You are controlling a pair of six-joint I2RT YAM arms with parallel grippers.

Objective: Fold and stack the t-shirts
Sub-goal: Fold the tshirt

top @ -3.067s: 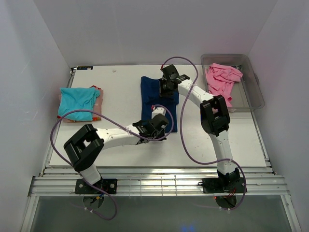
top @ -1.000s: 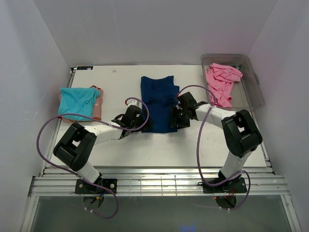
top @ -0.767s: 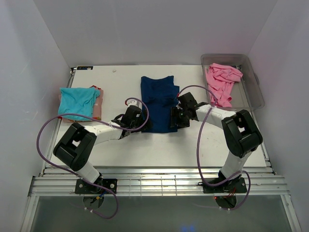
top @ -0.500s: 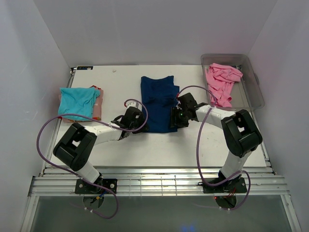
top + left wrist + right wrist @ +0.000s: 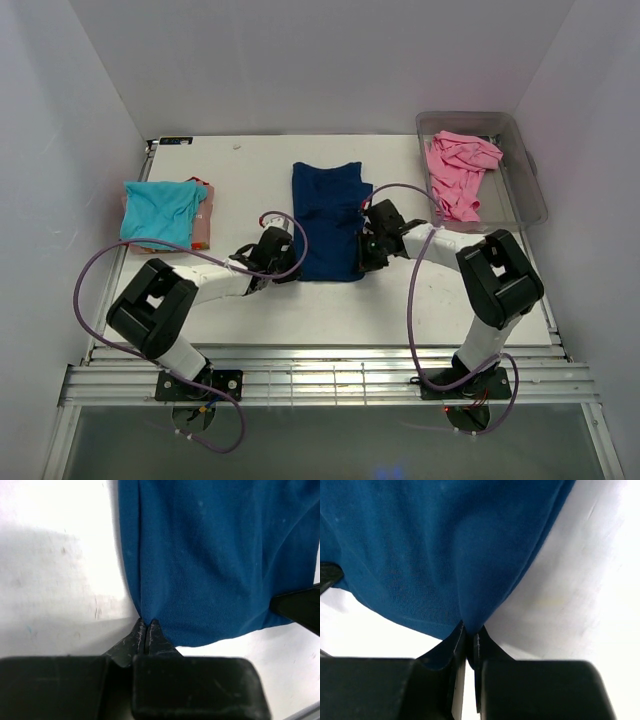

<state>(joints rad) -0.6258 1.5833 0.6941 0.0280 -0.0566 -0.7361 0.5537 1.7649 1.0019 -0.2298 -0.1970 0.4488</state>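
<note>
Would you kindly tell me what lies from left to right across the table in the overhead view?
From the left: turquoise shirt, left gripper, navy shirt, right gripper, pink shirt.

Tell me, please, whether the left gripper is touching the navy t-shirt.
Touching: the left wrist view shows the left gripper shut on the edge of the navy t-shirt.

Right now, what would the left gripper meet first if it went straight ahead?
The navy blue t-shirt: the left gripper is shut on its near corner, and only more of that cloth lies ahead, as far as the wrist view shows.
</note>
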